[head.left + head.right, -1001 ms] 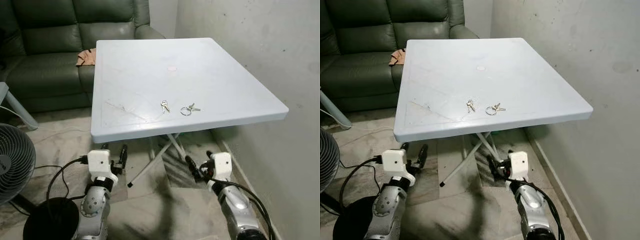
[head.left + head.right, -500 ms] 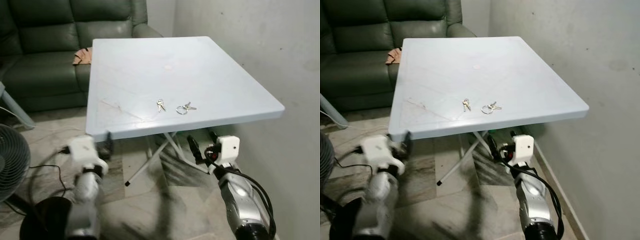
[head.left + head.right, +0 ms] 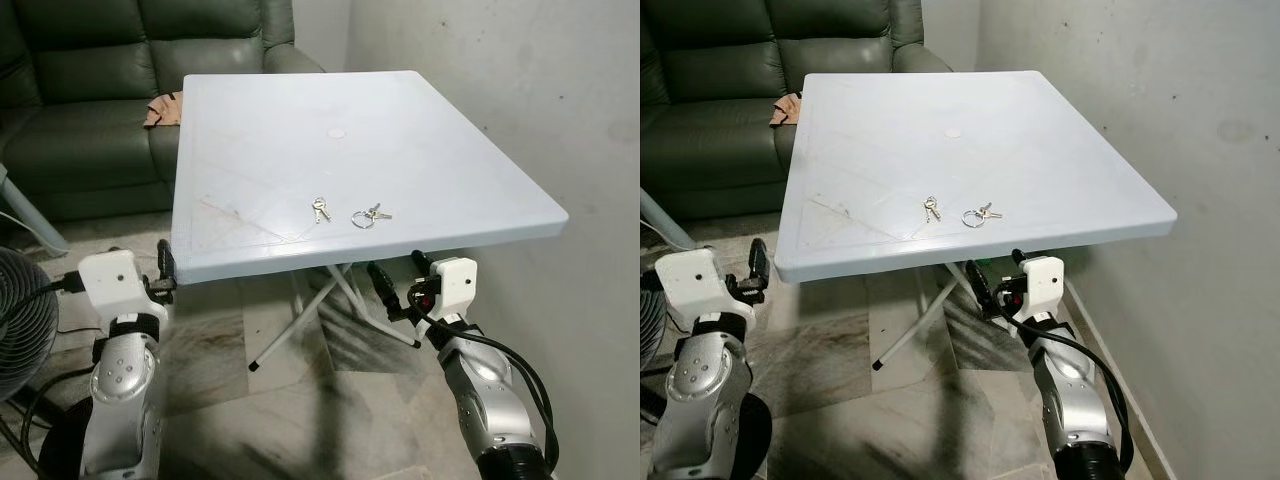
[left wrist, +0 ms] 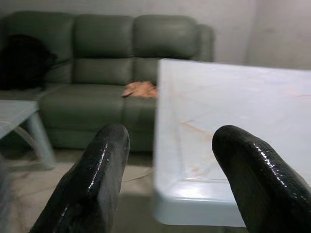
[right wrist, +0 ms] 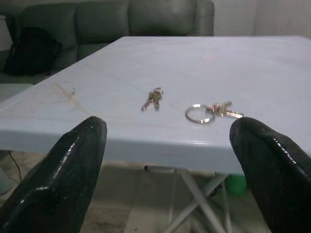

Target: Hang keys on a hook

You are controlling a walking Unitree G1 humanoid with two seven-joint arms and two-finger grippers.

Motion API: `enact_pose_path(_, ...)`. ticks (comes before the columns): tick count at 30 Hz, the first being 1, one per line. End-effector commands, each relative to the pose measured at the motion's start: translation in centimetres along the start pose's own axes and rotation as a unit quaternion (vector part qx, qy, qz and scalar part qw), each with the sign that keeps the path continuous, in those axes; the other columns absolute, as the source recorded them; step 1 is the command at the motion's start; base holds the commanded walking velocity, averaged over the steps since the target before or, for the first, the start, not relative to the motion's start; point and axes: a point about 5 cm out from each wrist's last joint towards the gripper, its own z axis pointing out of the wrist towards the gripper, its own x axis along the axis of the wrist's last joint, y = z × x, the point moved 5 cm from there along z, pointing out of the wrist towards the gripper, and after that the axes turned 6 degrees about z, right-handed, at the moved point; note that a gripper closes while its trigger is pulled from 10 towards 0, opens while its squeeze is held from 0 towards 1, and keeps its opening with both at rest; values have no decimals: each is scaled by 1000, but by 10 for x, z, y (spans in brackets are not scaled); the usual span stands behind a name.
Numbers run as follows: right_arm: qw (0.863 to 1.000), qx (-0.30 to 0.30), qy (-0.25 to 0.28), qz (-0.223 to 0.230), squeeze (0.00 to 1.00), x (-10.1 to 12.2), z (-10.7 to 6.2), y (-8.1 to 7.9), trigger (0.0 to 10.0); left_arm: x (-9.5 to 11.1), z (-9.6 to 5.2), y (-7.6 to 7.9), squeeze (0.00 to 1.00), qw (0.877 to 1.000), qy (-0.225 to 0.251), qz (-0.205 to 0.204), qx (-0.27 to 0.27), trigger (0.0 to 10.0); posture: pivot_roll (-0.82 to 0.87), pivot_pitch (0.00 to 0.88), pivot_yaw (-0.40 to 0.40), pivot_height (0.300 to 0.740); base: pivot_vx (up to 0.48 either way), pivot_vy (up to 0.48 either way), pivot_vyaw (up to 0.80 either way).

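I read no writing anywhere. Two key sets on table; teeth possibly blurred. Left gripper and right gripper fingers wide, empty.

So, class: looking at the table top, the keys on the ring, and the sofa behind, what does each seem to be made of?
Table top: probably moulded plastic, pale blue-white, with a soft sheen, rounded rim and scuff marks.
Keys on the ring: metal, silvery and shiny, with bright glints.
Sofa: leather or imitation leather, dark green; smooth, slightly glossy cushions with creases. The pictures cannot settle which.
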Motion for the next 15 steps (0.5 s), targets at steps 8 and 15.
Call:
enact_pose_path(8,999,3,19,-36,0,26,5,0,10000,9,-15,12,0,998,27,2,-49,10000,-107,0,-54,740,0,0,0)
enact_pose_path(15,999,-10,17,-38,0,28,4,4,10000,6,-19,10,0,998,19,2,-58,10000,-109,0,-55,740,0,0,0)
